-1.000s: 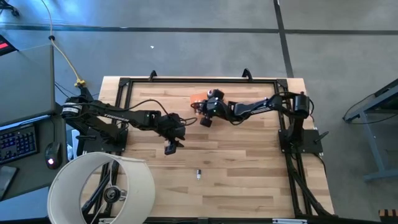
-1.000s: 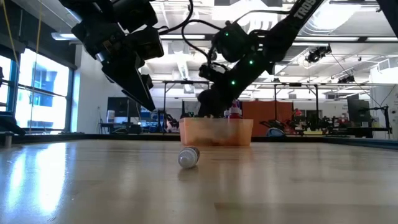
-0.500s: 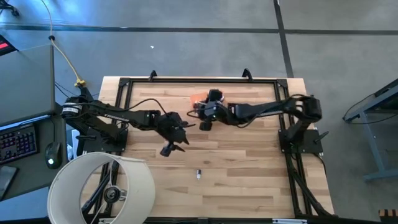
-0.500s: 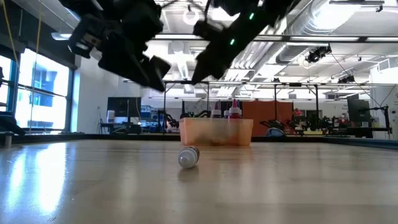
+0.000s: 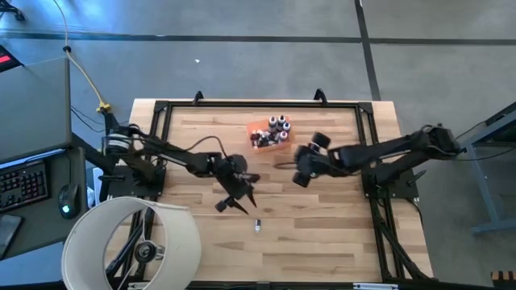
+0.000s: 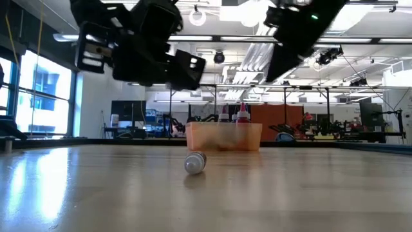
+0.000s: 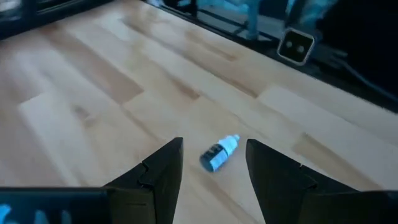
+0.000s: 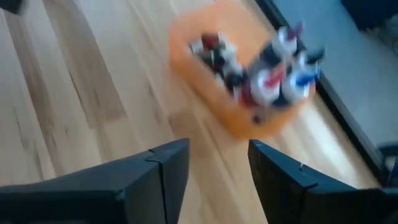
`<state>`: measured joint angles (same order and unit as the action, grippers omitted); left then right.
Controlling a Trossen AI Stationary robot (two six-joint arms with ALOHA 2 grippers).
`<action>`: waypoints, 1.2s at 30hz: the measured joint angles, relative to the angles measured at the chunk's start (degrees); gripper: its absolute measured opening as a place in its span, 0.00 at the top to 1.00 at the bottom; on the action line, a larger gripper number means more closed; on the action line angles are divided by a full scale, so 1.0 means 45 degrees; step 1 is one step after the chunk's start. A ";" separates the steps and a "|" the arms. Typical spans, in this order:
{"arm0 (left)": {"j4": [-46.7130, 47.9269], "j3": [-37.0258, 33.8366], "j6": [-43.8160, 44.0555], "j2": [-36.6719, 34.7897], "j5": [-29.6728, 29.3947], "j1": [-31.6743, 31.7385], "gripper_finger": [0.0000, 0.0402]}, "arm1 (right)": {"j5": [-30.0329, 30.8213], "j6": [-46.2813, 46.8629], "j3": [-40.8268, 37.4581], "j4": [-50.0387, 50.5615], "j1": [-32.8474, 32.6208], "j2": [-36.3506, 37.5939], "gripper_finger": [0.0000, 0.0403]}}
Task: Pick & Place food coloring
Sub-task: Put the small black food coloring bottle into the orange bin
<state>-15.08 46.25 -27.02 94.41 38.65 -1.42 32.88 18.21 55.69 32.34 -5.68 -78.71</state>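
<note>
The right gripper (image 5: 300, 171), fingers apart and empty, is backing away beside the orange plastic tray (image 5: 256, 129) of white-capped colouring bottles (image 5: 278, 125). The left gripper (image 7: 211, 163), also spread, is now hovering near the lone fallen small bottle (image 7: 219, 152), well apart from the tray, probably next.

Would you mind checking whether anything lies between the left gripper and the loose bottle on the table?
Nothing visible does: the left gripper hangs open above the lying bottle, which shows between its fingers.
</note>
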 joint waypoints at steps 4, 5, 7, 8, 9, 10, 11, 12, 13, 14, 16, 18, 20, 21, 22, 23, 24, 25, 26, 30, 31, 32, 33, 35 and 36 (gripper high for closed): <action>0.0085 0.1160 -0.0458 0.1440 0.0376 -0.0390 0.57 | 0.0765 0.1519 -0.2042 -0.0490 -0.0631 0.1251 0.63; 0.0163 0.1480 -0.0425 0.1720 0.0610 -0.0458 0.57 | 0.0987 0.1750 -0.2502 -0.0760 -0.0747 0.1555 0.63; 0.0553 0.2400 -0.0327 0.2449 0.1137 -0.0541 0.57 | 0.1442 0.1940 -0.3397 -0.1356 -0.0908 0.2120 0.64; 0.1010 0.2853 -0.0318 0.2830 0.1389 -0.0531 0.57 | 0.1621 0.1949 -0.3786 -0.1741 -0.0956 0.2393 0.64; 0.1578 0.3263 -0.0300 0.3190 0.1681 -0.0531 0.57 | 0.1722 0.1954 -0.4143 -0.2138 -0.0979 0.2645 0.64; 0.2135 0.3616 -0.0283 0.3478 0.1826 -0.0527 0.57 | 0.1855 0.1958 -0.4470 -0.2548 -0.0997 0.2920 0.64; 0.2563 0.3977 -0.0296 0.3732 0.2016 -0.0517 0.57 | 0.1953 0.1959 -0.4761 -0.2967 -0.1004 0.3156 0.64; 0.2712 0.4398 -0.0346 0.4060 0.2239 -0.0517 0.57 | 0.2021 0.1947 -0.5071 -0.3385 -0.0999 0.3381 0.64; 0.2785 0.4774 -0.0447 0.4396 0.2465 -0.0520 0.57 | 0.2019 0.1886 -0.5325 -0.3737 -0.0999 0.3588 0.64; 0.3111 0.5017 -0.0591 0.4683 0.2742 -0.0517 0.57 | 0.1924 0.1705 -0.5572 -0.4082 -0.0999 0.3781 0.64; 0.3646 0.5307 -0.0669 0.5177 0.3182 -0.0522 0.57 | 0.1939 0.1257 -0.5961 -0.4801 -0.0999 0.4126 0.64; 0.3538 0.5561 -0.0709 0.5521 0.3274 -0.0518 0.57 | 0.1957 0.1088 -0.6263 -0.5516 -0.0999 0.4378 0.64; 0.3560 0.5614 -0.0715 0.5796 0.3233 -0.0438 0.57 | 0.1914 0.0797 -0.6534 -0.6231 -0.0999 0.4588 0.65; 0.3736 0.5565 -0.0712 0.5893 0.3254 -0.0416 0.57 | 0.1914 0.0599 -0.6651 -0.6571 -0.0999 0.4645 0.65; 0.3773 0.5554 -0.0710 0.6008 0.3295 -0.0405 0.57 | 0.1917 0.0420 -0.6728 -0.6903 -0.0999 0.4707 0.65; 0.3653 0.5556 -0.0717 0.6104 0.3286 -0.0395 0.57 | 0.1875 0.0258 -0.6752 -0.7085 -0.0999 0.4753 0.65; 0.3584 0.5570 -0.0760 0.6182 0.3290 -0.0395 0.57 | 0.1839 0.0203 -0.6754 -0.7188 -0.0999 0.4764 0.65; 0.3572 0.5583 -0.0877 0.6267 0.3306 -0.0400 0.57 | 0.1787 0.0140 -0.6754 -0.7306 -0.0999 0.4768 0.65; 0.3592 0.5577 -0.0972 0.6346 0.3358 -0.0412 0.57 | 0.1720 0.0027 -0.6754 -0.7430 -0.0999 0.4764 0.65; 0.3503 0.5578 -0.1298 0.6660 0.3403 -0.0419 0.57 | 0.1402 -0.0360 -0.6754 -0.7888 -0.0999 0.4759 0.65; 0.3494 0.5578 -0.1368 0.6693 0.3443 -0.0375 0.57 | 0.1331 -0.0408 -0.6754 -0.7957 -0.0999 0.4757 0.65; 0.3499 0.5583 -0.1334 0.6719 0.3441 -0.0352 0.58 | 0.1304 -0.0450 -0.6754 -0.8026 -0.0999 0.4755 0.65; 0.3468 0.5583 -0.1381 0.6743 0.3512 -0.0352 0.59 | 0.1259 -0.0445 -0.6754 -0.8108 -0.0999 0.4758 0.65; 0.3476 0.5583 -0.1377 0.6746 0.3580 -0.0347 0.63 | 0.1185 -0.0426 -0.6754 -0.8126 -0.0999 0.4759 0.65; 0.3470 0.5583 -0.1380 0.6746 0.3571 -0.0347 0.65 | 0.1171 -0.0426 -0.6754 -0.8122 -0.0999 0.4756 0.65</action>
<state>0.54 71.37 -33.23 124.77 54.72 -2.98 38.15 16.29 25.30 -4.21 -10.17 -57.31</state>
